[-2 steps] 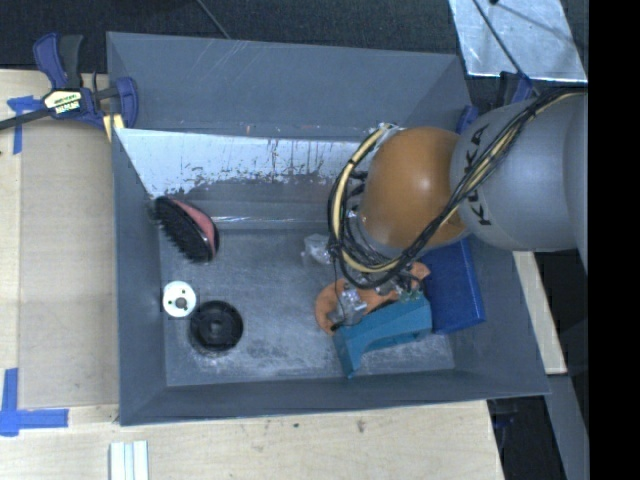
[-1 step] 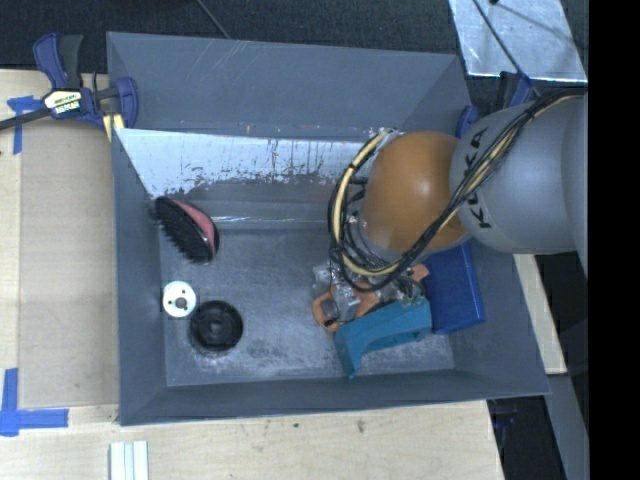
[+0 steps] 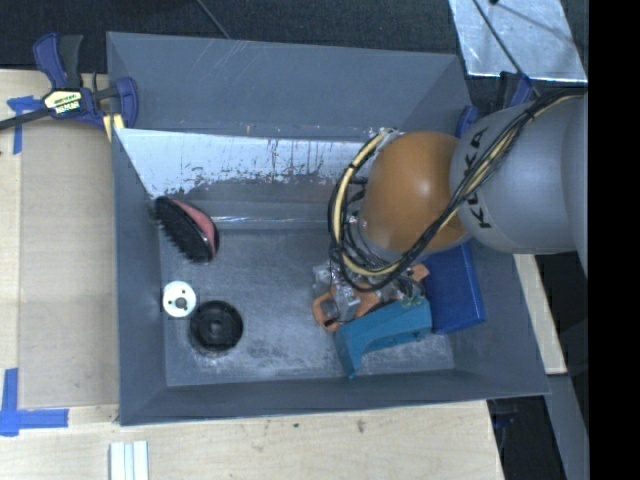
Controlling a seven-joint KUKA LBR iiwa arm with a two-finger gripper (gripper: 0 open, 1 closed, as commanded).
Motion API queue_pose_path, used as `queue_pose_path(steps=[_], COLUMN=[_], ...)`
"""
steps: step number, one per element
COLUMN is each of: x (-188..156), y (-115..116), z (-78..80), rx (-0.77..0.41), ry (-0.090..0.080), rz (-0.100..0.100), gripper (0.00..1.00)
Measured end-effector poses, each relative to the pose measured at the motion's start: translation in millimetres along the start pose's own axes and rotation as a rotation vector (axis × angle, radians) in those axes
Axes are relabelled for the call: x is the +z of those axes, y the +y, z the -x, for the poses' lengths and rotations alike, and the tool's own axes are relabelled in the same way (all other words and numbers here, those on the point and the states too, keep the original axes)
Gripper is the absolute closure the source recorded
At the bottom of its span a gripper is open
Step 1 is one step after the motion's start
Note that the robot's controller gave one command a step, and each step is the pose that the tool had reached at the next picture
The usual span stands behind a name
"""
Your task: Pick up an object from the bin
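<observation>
My gripper [image 3: 343,286] is low in the bin's right half, under the arm's orange cover. Just beneath it lies a teal-blue blocky thing [image 3: 385,333], slanting along the front wall. A small orange piece [image 3: 322,311] shows right at the gripper's left side; whether it is touched I cannot tell. A flat dark-blue slab [image 3: 460,288] leans against the right wall, partly hidden behind the gripper and the teal thing.
In the left half lie a brush with black bristles and a pink-red back [image 3: 187,228], a small white round cap [image 3: 178,299] and a black round disc [image 3: 216,326]. Bare floor separates them from the gripper.
</observation>
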State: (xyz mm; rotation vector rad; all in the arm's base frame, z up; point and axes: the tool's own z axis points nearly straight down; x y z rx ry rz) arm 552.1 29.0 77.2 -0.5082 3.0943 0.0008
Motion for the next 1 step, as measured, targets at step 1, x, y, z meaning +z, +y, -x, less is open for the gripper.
queue_pose_path(steps=[1], x=[-141.0], y=[3.8], z=[-0.3], rx=[0.007], ry=[0.002], rz=[0.0], gripper=[1.0])
